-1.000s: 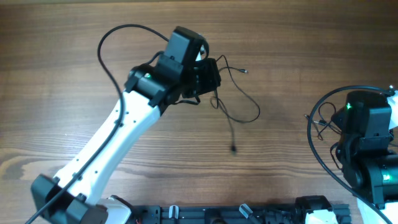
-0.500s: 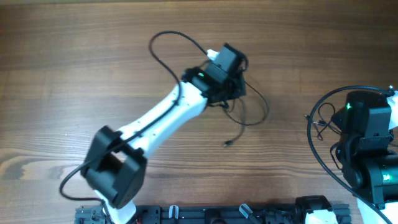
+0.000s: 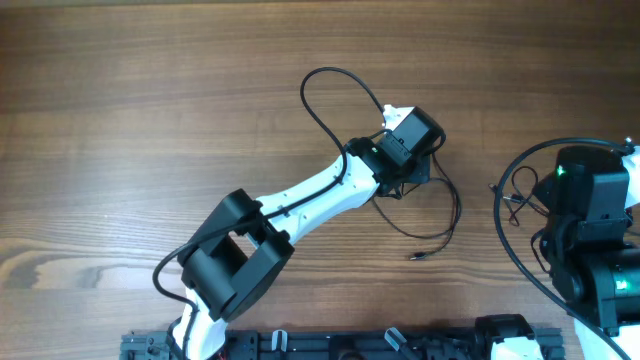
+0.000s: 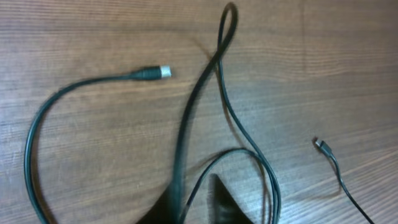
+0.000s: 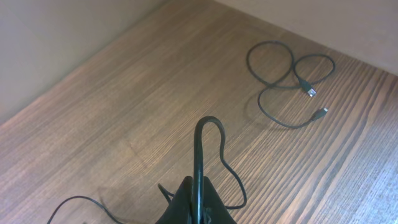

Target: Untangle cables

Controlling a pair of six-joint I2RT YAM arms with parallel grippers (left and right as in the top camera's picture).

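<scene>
Thin black cables [image 3: 452, 205] trail from under my left gripper [image 3: 405, 180] toward a small plug [image 3: 413, 257]. In the left wrist view the gripper [image 4: 194, 190] has its jaws slightly parted. One cord [image 4: 199, 93] runs along the left finger up to a narrow loop, and a thinner cord [image 4: 245, 152] curves between the fingers. A silver-tipped plug [image 4: 163, 71] and a small plug [image 4: 318, 144] lie loose. My right gripper [image 5: 198, 183] is shut on a black cord [image 5: 205, 127] that arches above it. More thin cord [image 3: 515, 195] sits beside the right arm.
A separate looped cable [image 5: 280, 68] with two plug ends lies on the wood far from the right gripper, near a pale wall. The left arm's own thick black cable [image 3: 320, 90] loops over the table. The right arm [image 3: 585, 220] stands at the right edge.
My left arm has swung right across the table, dragging the cords and the plug end with it. Its jaws have parted slightly. The right arm has not moved.
</scene>
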